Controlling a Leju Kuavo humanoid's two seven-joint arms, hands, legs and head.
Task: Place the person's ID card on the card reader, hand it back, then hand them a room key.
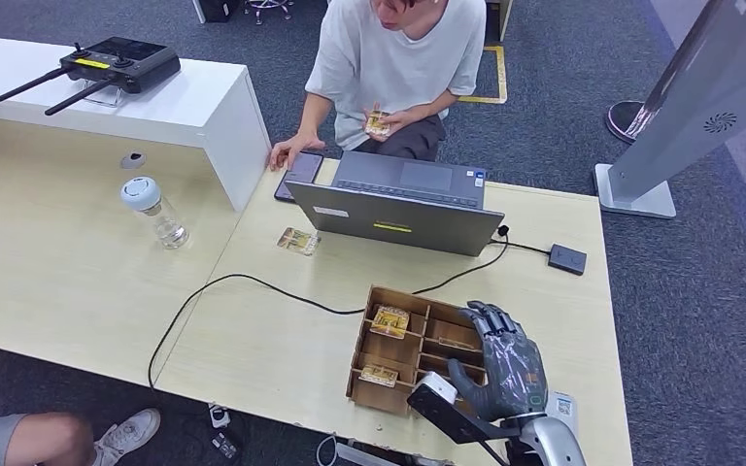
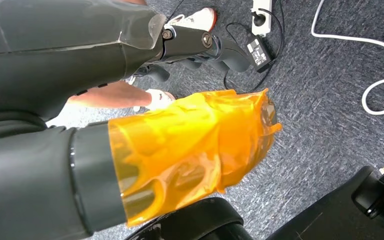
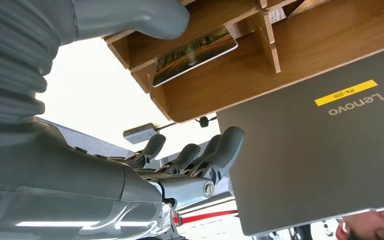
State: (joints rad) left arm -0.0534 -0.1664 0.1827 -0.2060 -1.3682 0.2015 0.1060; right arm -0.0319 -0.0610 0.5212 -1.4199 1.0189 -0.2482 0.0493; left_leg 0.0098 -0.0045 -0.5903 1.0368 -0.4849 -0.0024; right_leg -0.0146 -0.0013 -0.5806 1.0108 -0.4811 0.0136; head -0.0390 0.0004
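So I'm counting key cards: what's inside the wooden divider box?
In the wooden box, cards show in three slots: far left, near left and far right. The right hand covers part of the right side, so that part can't be checked.

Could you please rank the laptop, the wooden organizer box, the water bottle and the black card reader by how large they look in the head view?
1. laptop
2. wooden organizer box
3. water bottle
4. black card reader
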